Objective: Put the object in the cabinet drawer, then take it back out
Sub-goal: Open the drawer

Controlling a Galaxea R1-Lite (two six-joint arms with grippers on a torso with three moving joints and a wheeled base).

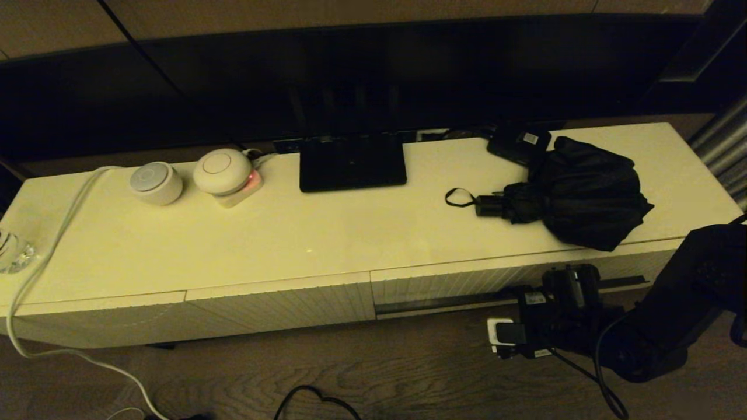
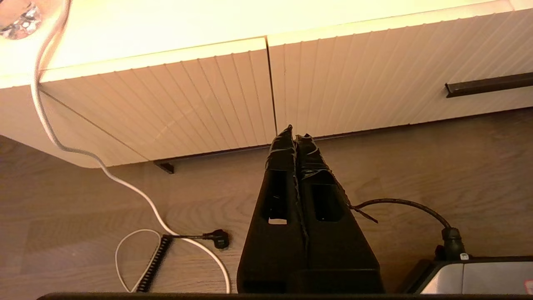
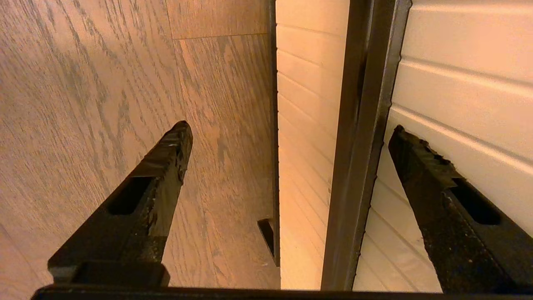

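The black folding umbrella (image 1: 583, 195) lies on the right part of the cabinet top, its short handle and wrist loop (image 1: 461, 198) pointing left. Below it the cream ribbed drawer (image 1: 467, 284) looks closed, with a long dark slot bar (image 1: 432, 303) on its front. My right gripper (image 1: 569, 280) is at that front, open; in the right wrist view the gripper (image 3: 289, 129) has one finger on each side of the dark bar (image 3: 358, 146), not touching it. My left gripper (image 2: 295, 133) is shut on nothing, held back from the cabinet, left of the drawer.
On the cabinet top are a small black box with a white label (image 1: 519, 143), a black TV foot (image 1: 352, 160), two round white devices (image 1: 156, 182) (image 1: 223, 170) and a white cable (image 1: 46, 256). A narrower ribbed front (image 1: 280, 303) sits left. Cables lie on the wooden floor (image 2: 187, 237).
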